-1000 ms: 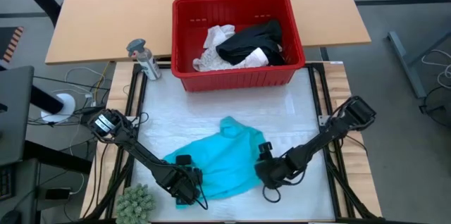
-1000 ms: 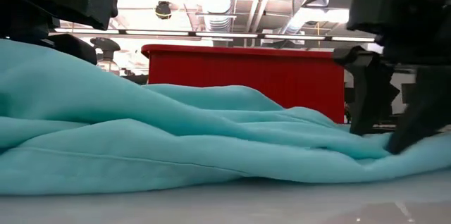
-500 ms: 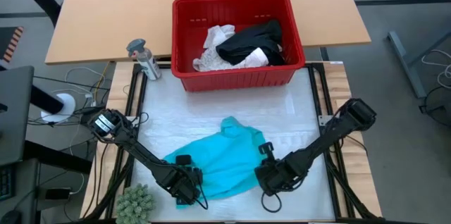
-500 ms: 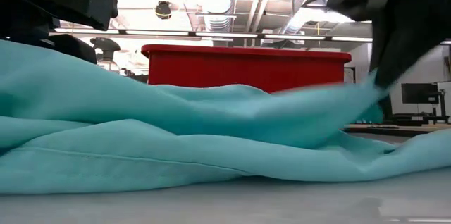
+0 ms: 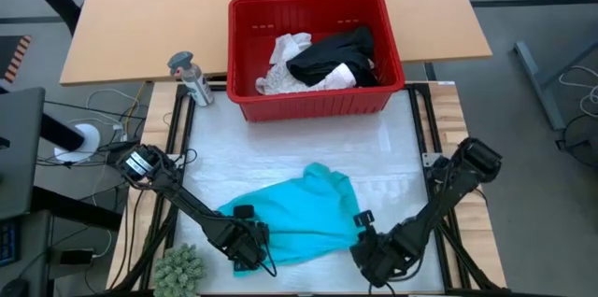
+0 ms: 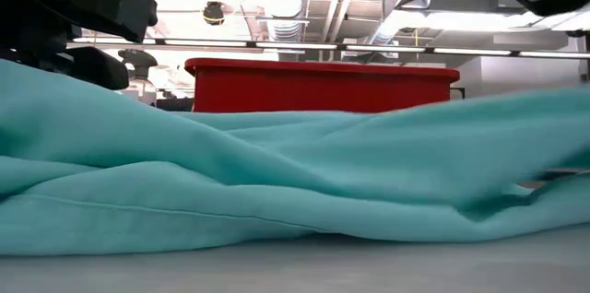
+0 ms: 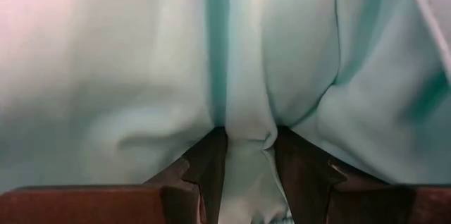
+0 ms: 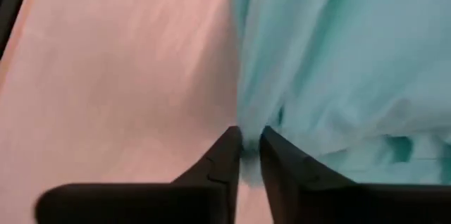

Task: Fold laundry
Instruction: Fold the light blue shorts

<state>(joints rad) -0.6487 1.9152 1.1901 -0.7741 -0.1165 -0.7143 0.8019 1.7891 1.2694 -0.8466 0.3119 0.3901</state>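
A teal garment [image 5: 297, 213] lies crumpled on the white table top [image 5: 280, 152], and it fills the low view [image 6: 277, 192]. My left gripper [image 5: 245, 246] is shut on the garment's near left part. My right gripper [image 5: 371, 248] is shut on its right edge, near the table's front. At the far side stands a red basket [image 5: 313, 54] holding white [image 5: 285, 59] and black [image 5: 336, 54] garments. My left gripper pinches a narrow raised fold of the teal cloth [image 7: 246, 129] between its two fingers [image 7: 211, 160], pointing down from above. The cloth around the fold lies bunched on the table. My right gripper pinches the garment's right edge [image 8: 248, 129] between its nearly closed fingers [image 8: 225, 155], slanting down from above. The cloth there is lifted off the table [image 6: 516, 136] and runs stretched from the fingers back to the rest of the garment.
A grey bottle [image 5: 190, 77] stands at the table's far left corner, and a green fuzzy plant [image 5: 179, 267] at the near left corner. A wooden table [image 5: 140, 17] lies behind the basket. Bare table top shows between garment and basket.
My right gripper has taken hold of the garment's right edge and gone up and toward the table's near right corner. That side of the cloth has lifted and stretched out to the right. The part held by my left gripper has stayed put.
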